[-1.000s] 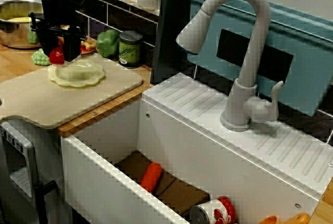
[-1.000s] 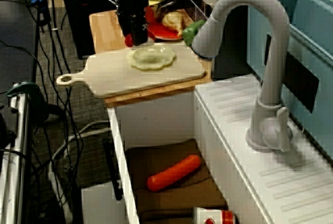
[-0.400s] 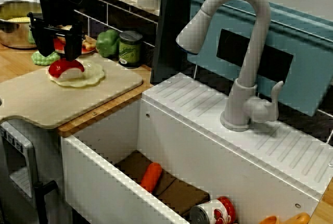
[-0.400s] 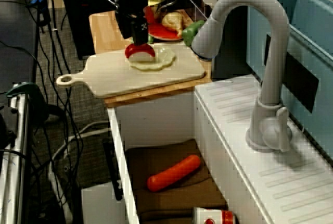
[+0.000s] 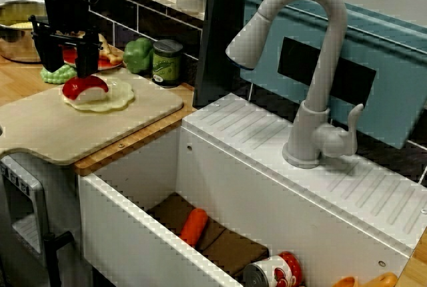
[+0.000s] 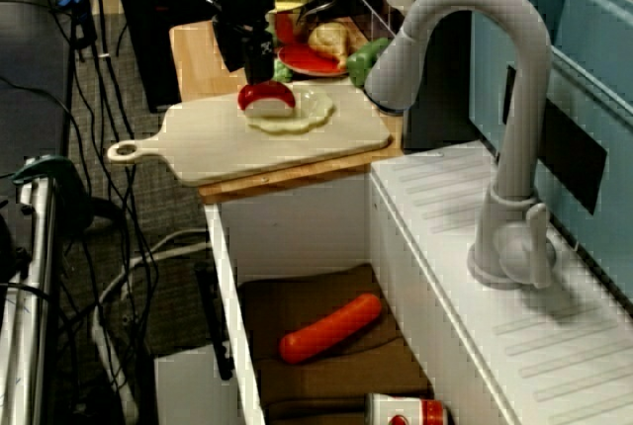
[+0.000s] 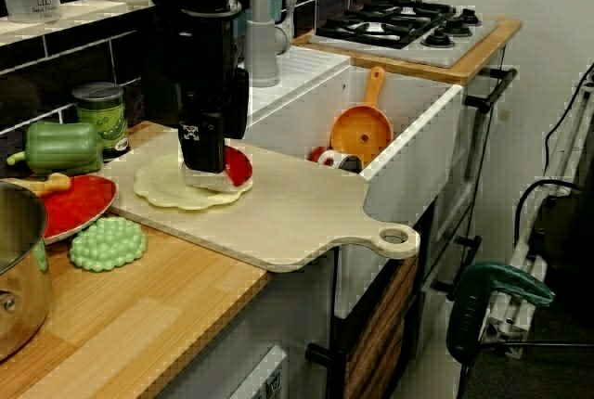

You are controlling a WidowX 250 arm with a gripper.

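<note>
- Surface: a pale cutting board (image 5: 100,130) with a handle hole lies on a wooden counter (image 7: 139,325), and its handle end overhangs the counter edge.
- Beside the board, a white sink basin (image 5: 153,247) holds an orange carrot-shaped toy (image 5: 194,225) on a brown mat and a can (image 5: 273,272) lying on its side. The view from the pot end also shows an orange strainer (image 7: 364,130) in the basin.
- A grey faucet (image 5: 313,67) stands on the ribbed drainboard, with a teal bin (image 5: 387,80) behind it.
- Against the black tiled wall I see a green pepper (image 5: 138,55), a green-labelled jar (image 5: 167,61), a red plate (image 7: 74,204), a bumpy green toy (image 7: 109,243) and a steel pot (image 5: 20,30).
- Room: a gas hob (image 7: 408,23) sits past the sink. Cables run over the floor in the high view over the sink.
- Gripper (image 5: 63,67): its 2 fingers are spread and hold nothing. It hangs just above the near-left rim of a pale scalloped dish (image 5: 113,100) on the board.
- The red-and-white toy piece (image 5: 85,89) rests on that dish, directly under 1 finger. I cannot tell whether the fingertip touches it.
- Change from 1 s ago: the piece was then pinched in the gripper above an empty dish.
- Change from 0.4 s ago: the piece already lay on the dish; the gripper has since shifted slightly away from the faucet.
</note>
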